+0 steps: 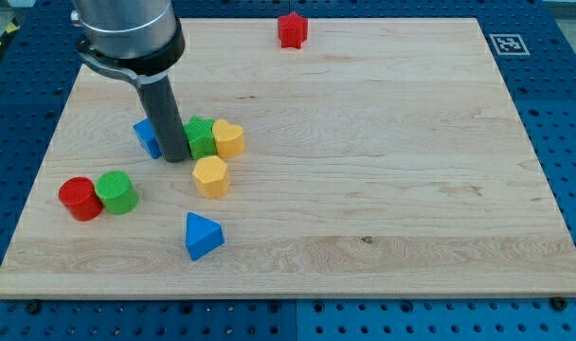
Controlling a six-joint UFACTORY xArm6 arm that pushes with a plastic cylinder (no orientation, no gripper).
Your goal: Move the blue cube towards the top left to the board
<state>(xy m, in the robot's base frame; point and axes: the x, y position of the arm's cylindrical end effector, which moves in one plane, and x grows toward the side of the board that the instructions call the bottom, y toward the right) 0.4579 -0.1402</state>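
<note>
Blue cube (147,136) sits in the frame's upper left part, touching my tip (175,157) on its right. Rod stands upright, no pincer on it. Green block (202,136) and yellow heart (229,139) stay just right.

Grey-black cylindrical arm housing (127,28), straight dark rod (167,114).

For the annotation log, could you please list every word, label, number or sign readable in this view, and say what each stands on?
No readable words, brands or numbers anywhere in the view.
One sign only: a black-and-white square fiducial marker on the blue table surface, at the view's top right corner; it is a pattern, not text.
The blocks, including the blue cube just left of my tip, carry no markings.
</note>
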